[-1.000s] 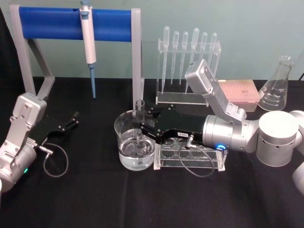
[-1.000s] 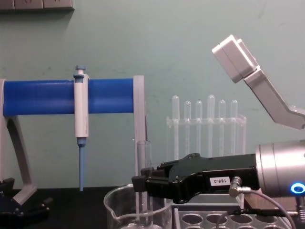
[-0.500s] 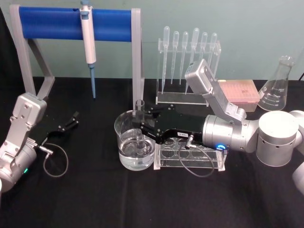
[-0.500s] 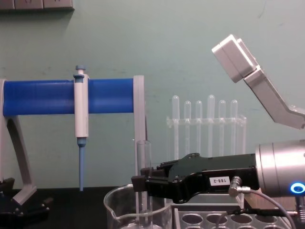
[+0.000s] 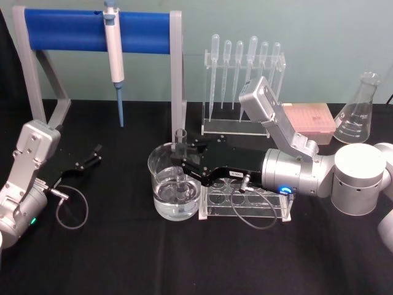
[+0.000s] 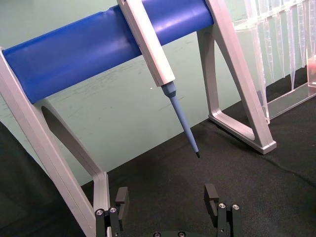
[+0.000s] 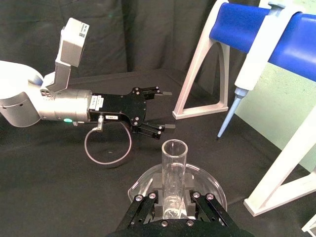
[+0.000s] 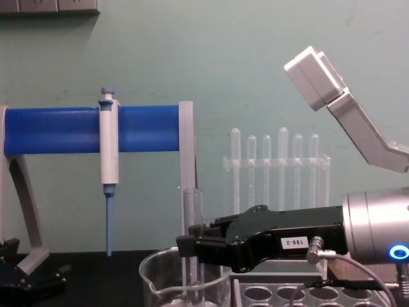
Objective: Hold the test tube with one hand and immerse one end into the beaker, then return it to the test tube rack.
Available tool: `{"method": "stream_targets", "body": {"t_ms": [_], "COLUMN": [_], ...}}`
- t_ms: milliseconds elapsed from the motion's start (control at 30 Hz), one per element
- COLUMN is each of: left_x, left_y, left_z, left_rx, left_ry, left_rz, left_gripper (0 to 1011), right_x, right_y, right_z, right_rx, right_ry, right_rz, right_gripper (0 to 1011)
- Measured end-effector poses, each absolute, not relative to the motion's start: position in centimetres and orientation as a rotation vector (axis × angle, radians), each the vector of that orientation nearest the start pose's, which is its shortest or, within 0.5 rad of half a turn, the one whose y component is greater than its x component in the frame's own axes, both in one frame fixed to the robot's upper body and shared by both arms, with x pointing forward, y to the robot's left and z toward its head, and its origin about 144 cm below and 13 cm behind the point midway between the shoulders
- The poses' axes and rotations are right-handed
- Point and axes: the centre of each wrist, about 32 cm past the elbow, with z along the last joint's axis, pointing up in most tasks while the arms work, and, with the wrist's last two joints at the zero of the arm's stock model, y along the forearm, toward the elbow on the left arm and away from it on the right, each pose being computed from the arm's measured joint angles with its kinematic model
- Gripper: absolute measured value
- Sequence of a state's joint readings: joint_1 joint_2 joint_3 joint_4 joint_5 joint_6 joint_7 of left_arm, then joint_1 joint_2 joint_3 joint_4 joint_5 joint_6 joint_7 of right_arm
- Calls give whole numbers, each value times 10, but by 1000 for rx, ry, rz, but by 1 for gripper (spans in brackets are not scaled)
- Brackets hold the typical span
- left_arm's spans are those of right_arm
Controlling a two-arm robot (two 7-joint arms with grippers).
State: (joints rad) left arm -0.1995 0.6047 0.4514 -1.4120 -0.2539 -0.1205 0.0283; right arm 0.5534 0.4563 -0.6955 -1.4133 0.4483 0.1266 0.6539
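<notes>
Head view — tube [image 5: 180, 141] inside beaker [image 5: 158, 179] rim

Clear glass test tube [image 5: 180, 140] & beaker [image 5: 158, 179]; matt blk tablecloth [image 5: 123, 258].

Bright, even light, with small glints on the beaker [image 5: 162, 194].

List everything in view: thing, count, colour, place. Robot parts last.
test tube: 1, clear, upright in right claw, lower end inside beaker
beaker: 1, clear, holding liquid, centre
tube rack: 1, clear, right of beaker
pipettes: 6, frosted, in clear stand at back
bar stand: 1, blue and grey, back left
pipettor: 1, white and blue, hanging on bar stand
flask: 1, clear, back right
tip box: 1, pink, beside flask
left claw: 1, black, open, low at far left
right claw: 1, black, shut on test tube
</notes>
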Motion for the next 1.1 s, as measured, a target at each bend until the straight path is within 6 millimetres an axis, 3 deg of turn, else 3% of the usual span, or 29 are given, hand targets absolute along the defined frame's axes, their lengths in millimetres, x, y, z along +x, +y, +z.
{"method": "stream_targets", "body": {"t_ms": [1100], "left_x": [489], "left_y": [310], "left_z": [1140], "left_rx": [304], "left_ry": [-285], "left_rz": [1248], "left_gripper": [1000], "right_x": [555], "right_y": [-195], "right_z": [1226], "right_rx": [-228], "right_ry": [-86], "right_rz": [-411], "right_gripper": [243]}}
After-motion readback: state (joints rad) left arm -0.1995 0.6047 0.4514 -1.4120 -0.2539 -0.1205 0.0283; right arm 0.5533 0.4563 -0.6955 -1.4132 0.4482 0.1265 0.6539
